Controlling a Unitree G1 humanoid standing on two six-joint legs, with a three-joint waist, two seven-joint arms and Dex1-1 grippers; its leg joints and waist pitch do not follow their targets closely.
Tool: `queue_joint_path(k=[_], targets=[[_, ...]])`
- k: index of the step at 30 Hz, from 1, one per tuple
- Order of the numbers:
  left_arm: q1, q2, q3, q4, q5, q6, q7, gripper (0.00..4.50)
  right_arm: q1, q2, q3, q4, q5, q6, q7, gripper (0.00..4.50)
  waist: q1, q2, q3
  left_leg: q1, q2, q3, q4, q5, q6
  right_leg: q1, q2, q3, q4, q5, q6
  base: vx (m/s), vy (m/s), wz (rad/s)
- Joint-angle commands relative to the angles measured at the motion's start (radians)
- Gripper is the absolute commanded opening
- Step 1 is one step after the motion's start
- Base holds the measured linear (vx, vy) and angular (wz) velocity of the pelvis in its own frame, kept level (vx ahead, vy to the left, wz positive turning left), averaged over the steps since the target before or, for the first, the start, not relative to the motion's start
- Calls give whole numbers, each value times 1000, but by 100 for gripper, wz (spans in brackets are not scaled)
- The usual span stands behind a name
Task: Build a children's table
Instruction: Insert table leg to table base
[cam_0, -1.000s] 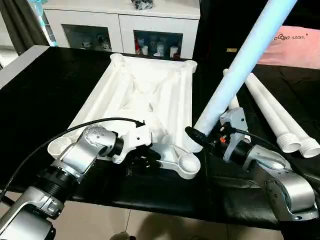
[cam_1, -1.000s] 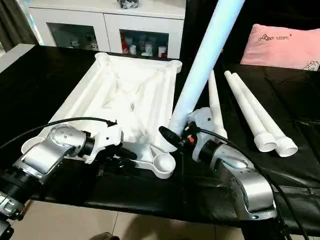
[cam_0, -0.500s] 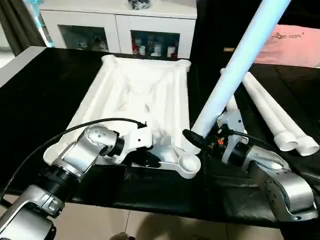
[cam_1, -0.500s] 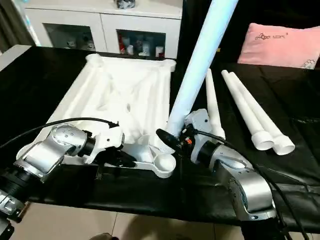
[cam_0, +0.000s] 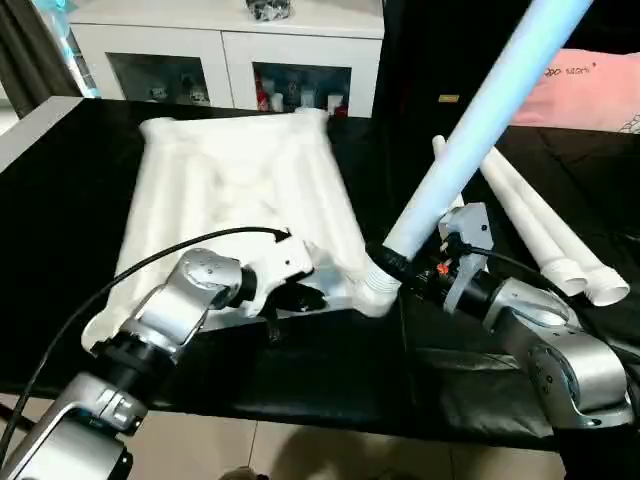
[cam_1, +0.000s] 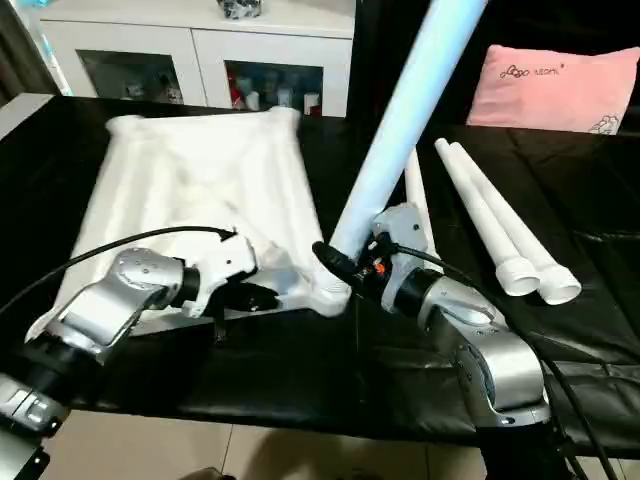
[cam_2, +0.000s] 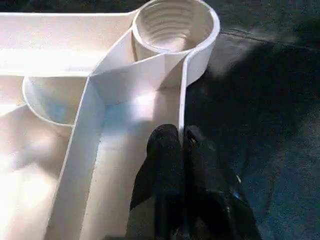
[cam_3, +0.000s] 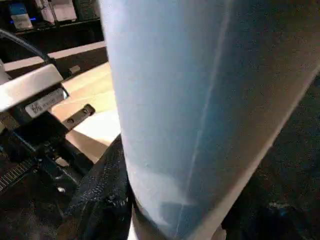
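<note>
A white plastic tabletop (cam_0: 240, 190) lies upside down on a black-covered table (cam_0: 60, 230), its ribbed underside facing up. A round threaded corner socket (cam_2: 172, 25) sits at its near right corner.

The robot's left gripper (cam_2: 181, 137) has its two black fingers pinched together on the thin upright rim wall of the tabletop, just beside that socket. One finger is inside the rim and one outside. In the head view the left gripper (cam_0: 300, 298) sits at the tabletop's near edge, at the end of a silver forearm with a black cable looping over it.

The right gripper (cam_0: 392, 262) is clamped at a middling width around the thick lower end of a long white leg (cam_0: 470, 150). The leg rises steeply, leaning up and to the right out of the top of the picture. Its ribbed lower end sits at the near right corner of the tabletop; whether it is seated in the socket I cannot tell.

Two more legs (cam_0: 545, 235) lie side by side on the table to the right, wide ends toward the robot. Another leg (cam_1: 413, 195) lies partly hidden behind the raised one.

A pink pillow (cam_1: 545, 75) rests at the far right. A white cabinet (cam_0: 230, 50) with glass doors stands behind the table.
</note>
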Motion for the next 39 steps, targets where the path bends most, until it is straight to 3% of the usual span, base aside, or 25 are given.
queue_joint_path(k=[1,9,11,13,17,39], targets=[[10,9,13,-13,20,21,27,0,-24,2,-3,5,-3,-11,-1,193,10,-3,-69,12,42,-14,-71,-130,18,54,-74,46,-82,-74,-222,0,0,0],[22,11,11,-48,9,4,8,0,-32,1,-9,22,0,-10,-2,193,12,-2,-67,12,41,-14,-73,-156,6,54,-76,47,-88,-134,-200,0,0,0],[21,11,15,-54,0,17,-2,44,-30,2,-7,21,-1,-9,-3,193,12,-1,-68,13,42,-14,-73,-148,7,52,-74,46,-85,-103,-206,0,0,0],[21,14,14,-56,-2,20,-8,60,-29,2,-7,21,-1,-8,-4,193,13,0,-69,13,41,-14,-73,-142,8,54,-75,47,-84,-89,-211,0,0,0],[16,10,20,-44,5,12,15,99,-27,3,-5,21,-2,-8,-5,193,16,2,-66,16,42,-14,-74,-174,1,51,-75,47,-89,-139,-205,0,0,0],[-33,-23,12,76,16,-50,4,101,-22,1,5,25,-11,-13,-4,193,26,5,-69,15,42,-16,-76,-170,-9,53,-76,47,-86,-97,-204,0,0,0]])
